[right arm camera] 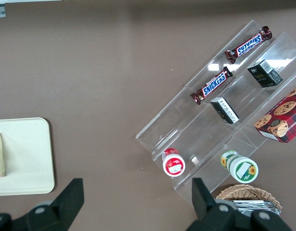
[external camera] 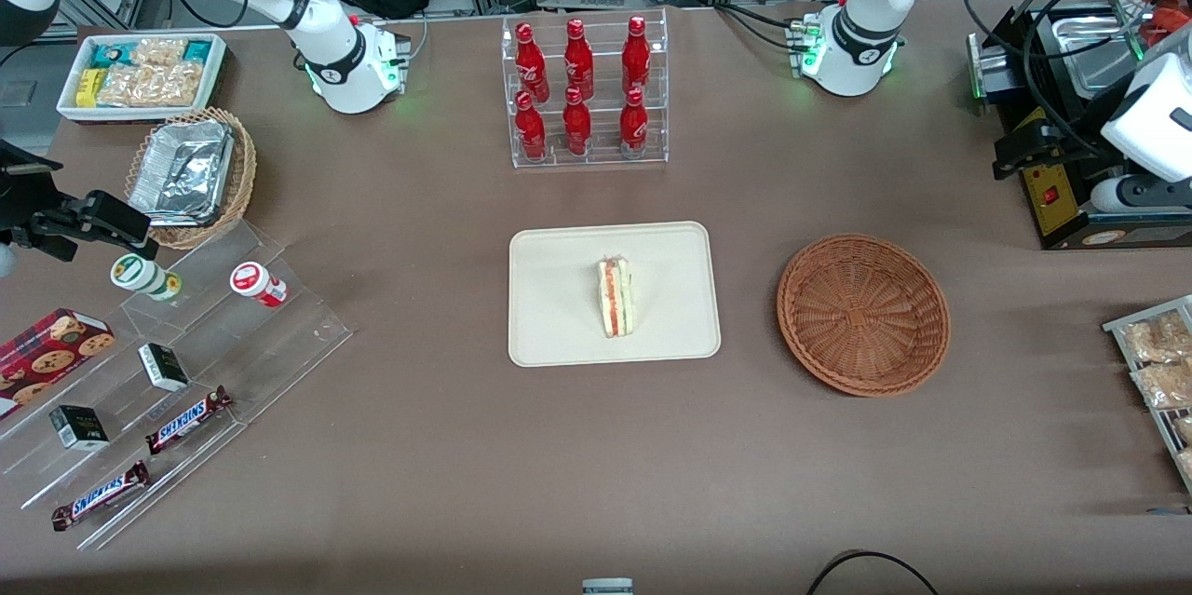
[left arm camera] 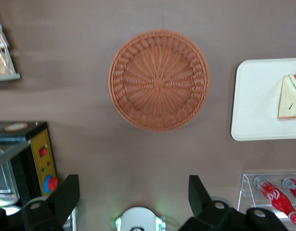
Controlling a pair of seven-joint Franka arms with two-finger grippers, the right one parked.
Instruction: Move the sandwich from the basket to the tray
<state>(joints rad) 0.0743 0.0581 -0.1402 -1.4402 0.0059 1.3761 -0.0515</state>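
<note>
The sandwich, a white wedge with red and green layers, lies on the cream tray in the middle of the table. The round reddish-brown basket sits beside the tray, toward the working arm's end, with nothing in it. My gripper hangs high up at the working arm's end of the table, near the black machine and well apart from the basket. It is open, with nothing between its black fingers.
A clear rack of red bottles stands farther from the front camera than the tray. A black machine with a yellow panel and a rack of snack packets sit at the working arm's end. An acrylic stand with snacks lies toward the parked arm's end.
</note>
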